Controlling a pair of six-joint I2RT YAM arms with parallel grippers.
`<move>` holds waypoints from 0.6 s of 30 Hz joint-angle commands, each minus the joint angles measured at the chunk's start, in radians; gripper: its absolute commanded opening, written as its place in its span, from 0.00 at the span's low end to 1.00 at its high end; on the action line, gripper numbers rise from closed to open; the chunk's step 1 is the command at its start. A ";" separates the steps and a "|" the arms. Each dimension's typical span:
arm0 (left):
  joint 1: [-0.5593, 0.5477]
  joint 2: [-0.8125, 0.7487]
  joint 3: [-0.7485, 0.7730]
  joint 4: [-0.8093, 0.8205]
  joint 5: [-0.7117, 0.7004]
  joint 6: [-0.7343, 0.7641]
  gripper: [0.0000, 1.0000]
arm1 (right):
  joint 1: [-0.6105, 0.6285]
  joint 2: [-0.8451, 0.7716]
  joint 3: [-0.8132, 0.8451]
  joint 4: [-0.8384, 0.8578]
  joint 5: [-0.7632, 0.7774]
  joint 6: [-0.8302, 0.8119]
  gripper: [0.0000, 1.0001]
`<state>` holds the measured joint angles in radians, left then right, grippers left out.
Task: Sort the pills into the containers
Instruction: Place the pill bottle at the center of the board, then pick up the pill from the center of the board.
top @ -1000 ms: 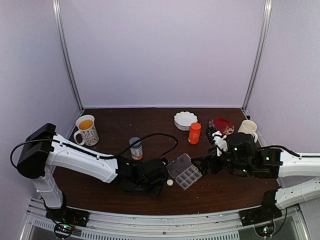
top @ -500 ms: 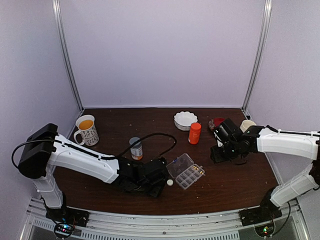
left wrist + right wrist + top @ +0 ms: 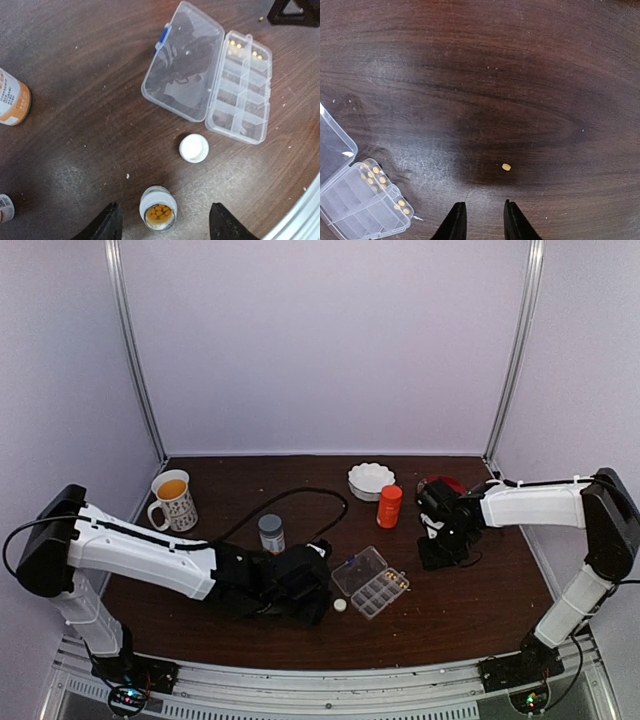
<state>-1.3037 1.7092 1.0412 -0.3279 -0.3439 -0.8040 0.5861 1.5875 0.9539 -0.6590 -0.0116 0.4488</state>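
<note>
Overhead, left end effector [image 3: 165,205] hides under its wrist; close up it gapes wide, empty, straddling an uncapped bottle [image 3: 158,214]. Right end effector [image 3: 483,204]: narrow gap, empty, loose pill [image 3: 506,167] just off its tips on bare tabletop [image 3: 545,75]. Pill box [image 3: 355,210] cut off, pills [image 3: 375,171] in end cells [image 3: 243,50].

A white cap [image 3: 340,605] sits just beside the open pill box [image 3: 360,572].

Dark wooden table [image 3: 300,478], pale lilac walls [image 3: 320,340]

The left arm [image 3: 140,555] and right arm [image 3: 530,505] have white shells and black joints; a black cable [image 3: 300,495] trails behind the left pincer [image 3: 167,222].
</note>
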 commanded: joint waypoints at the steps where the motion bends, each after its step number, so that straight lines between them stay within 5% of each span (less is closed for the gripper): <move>1: -0.005 -0.106 -0.014 -0.003 -0.042 0.038 0.63 | -0.014 0.028 0.039 -0.032 -0.015 -0.010 0.29; 18: -0.005 -0.173 -0.035 -0.023 -0.084 0.042 0.63 | -0.071 0.148 0.140 -0.095 -0.026 -0.064 0.28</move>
<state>-1.3045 1.5475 1.0256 -0.3550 -0.4038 -0.7662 0.5320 1.7233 1.0565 -0.7261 -0.0322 0.4030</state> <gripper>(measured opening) 0.626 0.288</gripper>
